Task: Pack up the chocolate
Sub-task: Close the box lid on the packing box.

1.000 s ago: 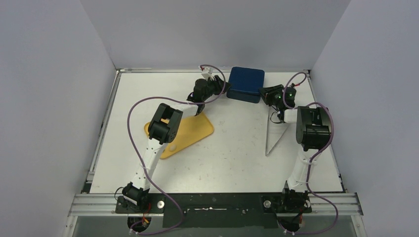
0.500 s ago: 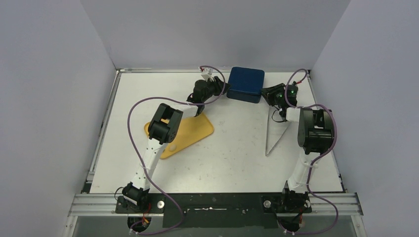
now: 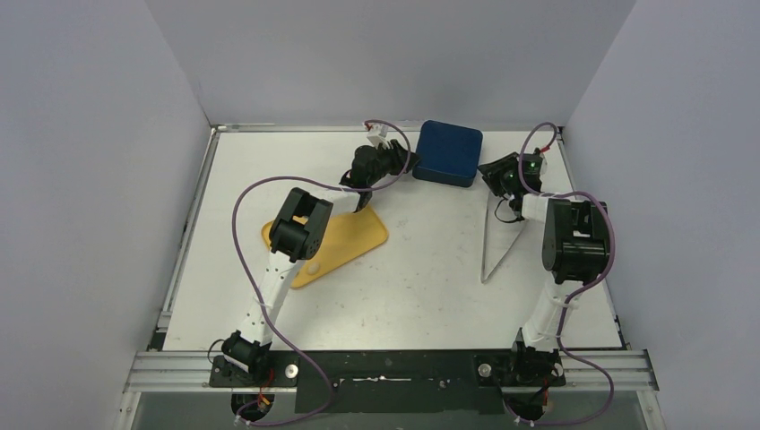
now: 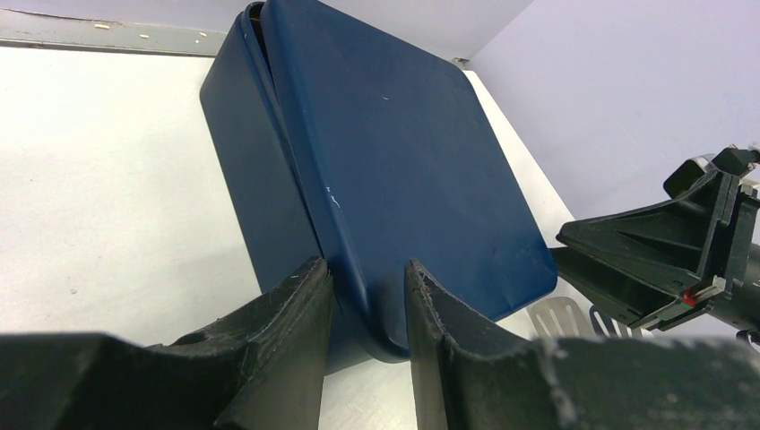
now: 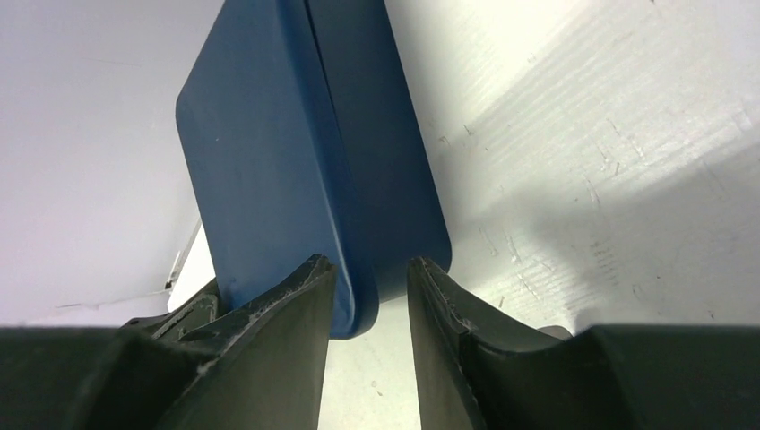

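Moved: dark blue box, slightly rightward.
Left hand: clenched on its lid corner.
Right hand: straddles opposite corner, grip unclear.

The blue box is smooth, matt plastic with fine scratches. The left tool has black fingers, rough and grainy. The white surface is matt, scuffed.
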`<state>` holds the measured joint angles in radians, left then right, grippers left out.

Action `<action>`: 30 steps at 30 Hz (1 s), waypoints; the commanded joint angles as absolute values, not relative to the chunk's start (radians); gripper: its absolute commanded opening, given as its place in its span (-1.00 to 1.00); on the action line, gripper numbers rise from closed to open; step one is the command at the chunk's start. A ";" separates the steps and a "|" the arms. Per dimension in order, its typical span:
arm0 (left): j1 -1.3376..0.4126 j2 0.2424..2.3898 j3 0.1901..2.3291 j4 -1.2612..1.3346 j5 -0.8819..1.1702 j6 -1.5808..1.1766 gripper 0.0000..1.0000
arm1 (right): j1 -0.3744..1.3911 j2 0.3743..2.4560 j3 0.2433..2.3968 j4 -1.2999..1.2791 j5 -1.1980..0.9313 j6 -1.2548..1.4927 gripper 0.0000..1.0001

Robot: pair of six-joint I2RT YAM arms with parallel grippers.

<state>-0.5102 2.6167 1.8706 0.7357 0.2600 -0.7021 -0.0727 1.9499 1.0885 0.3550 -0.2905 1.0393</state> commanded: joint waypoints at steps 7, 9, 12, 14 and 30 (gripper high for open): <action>-0.521 2.574 1.882 0.788 0.265 -0.691 -0.33 | -0.083 1.955 1.181 0.460 -0.345 0.987 -0.32; -0.521 2.577 1.890 0.789 0.264 -0.692 -0.33 | -0.082 1.977 1.204 0.467 -0.360 0.977 -0.35; -0.522 2.585 1.903 0.790 0.265 -0.692 -0.33 | -0.082 2.005 1.244 0.445 -0.368 0.958 -0.41; -0.522 2.593 1.912 0.791 0.265 -0.695 -0.33 | -0.081 2.019 1.276 0.403 -0.361 0.944 -0.41; -0.520 2.628 1.956 0.801 0.259 -0.703 -0.34 | -0.069 2.065 1.356 0.323 -0.303 0.888 -0.36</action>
